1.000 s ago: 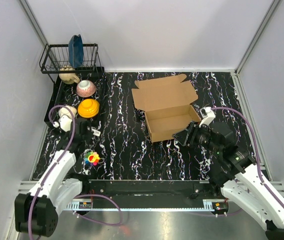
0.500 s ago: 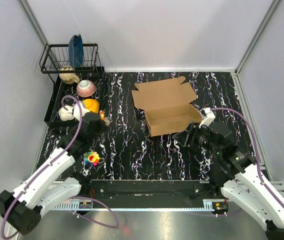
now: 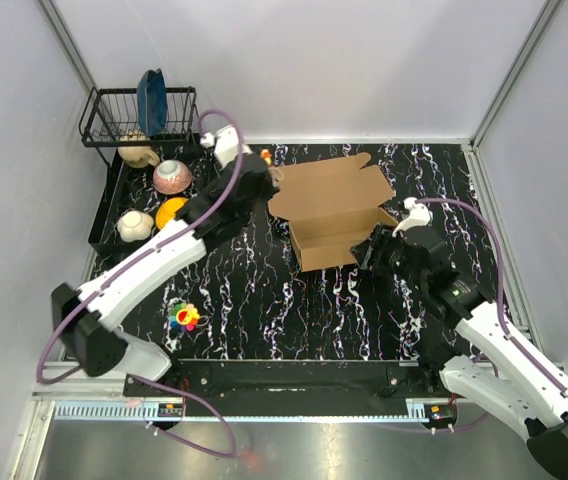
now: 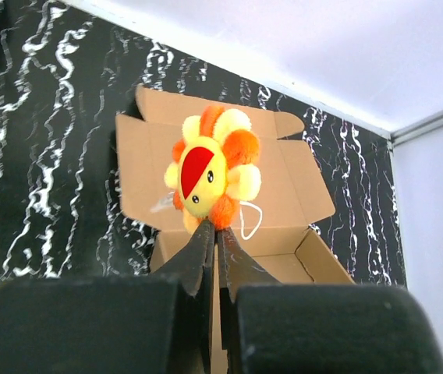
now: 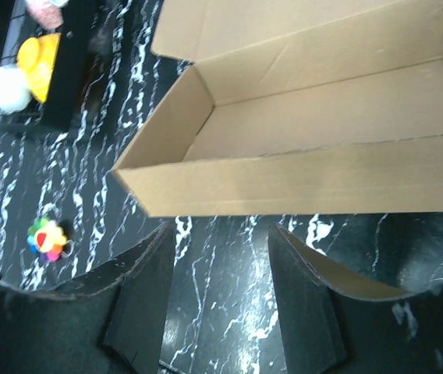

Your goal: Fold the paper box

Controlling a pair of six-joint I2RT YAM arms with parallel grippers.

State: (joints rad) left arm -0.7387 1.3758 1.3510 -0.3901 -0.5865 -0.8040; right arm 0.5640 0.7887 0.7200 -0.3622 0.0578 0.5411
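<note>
The box is sitting upper centre on the bench, with its tray walls standing and its lid lying open; closing is remaining. The left end effector is clamping a toy above the lid. The right end effector is hovering part-open and empty at the front wall.

— Where's the paper box on your feed?
— I've got it on the black marbled desk, right of centre, toward the far edge. It's plain brown corrugated cardboard and half formed: the tray's walls stand upright and the top is open.
— And the lid?
— I see it laid back behind the tray, its side flaps spread outward.
</note>
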